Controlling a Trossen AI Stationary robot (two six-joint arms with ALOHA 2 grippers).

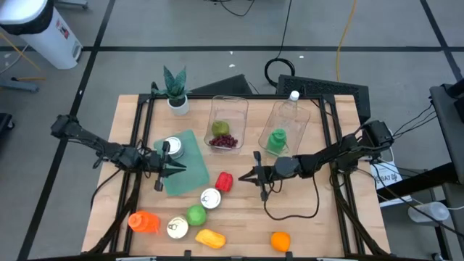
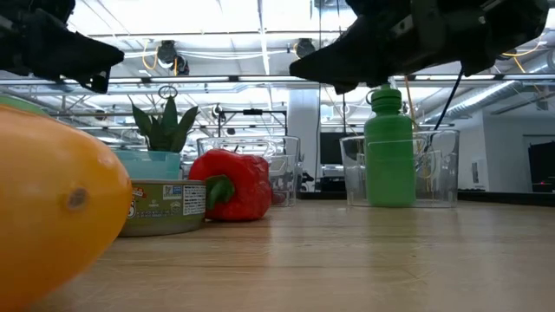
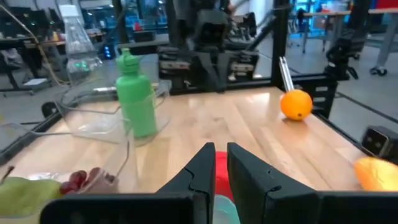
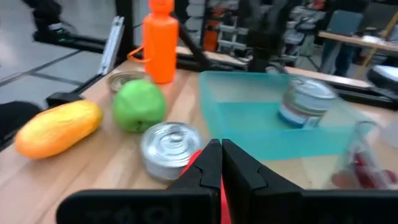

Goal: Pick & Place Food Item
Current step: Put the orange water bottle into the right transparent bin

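A red bell pepper (image 1: 225, 181) rests on the wooden table near its middle and also shows in the low view (image 2: 232, 185). My right gripper (image 1: 241, 176) hangs shut just right of it, pointing level at it from above table height (image 4: 221, 144). My left gripper (image 1: 184, 168) is slightly open, hovering over the teal tray (image 1: 190, 174) and pointing toward the pepper (image 3: 221, 149). A tin can (image 1: 172, 148) stands in the tray. Neither gripper holds anything.
Near the front lie a can (image 1: 210, 198), green apple (image 1: 196, 214), second can (image 1: 177, 228), orange bottle (image 1: 143, 222), yellow mango (image 1: 209, 237) and orange (image 1: 280, 241). At the back stand a clear bin with pear and grapes (image 1: 226, 130), a bin with a green bottle (image 1: 278, 139), and a plant (image 1: 176, 90).
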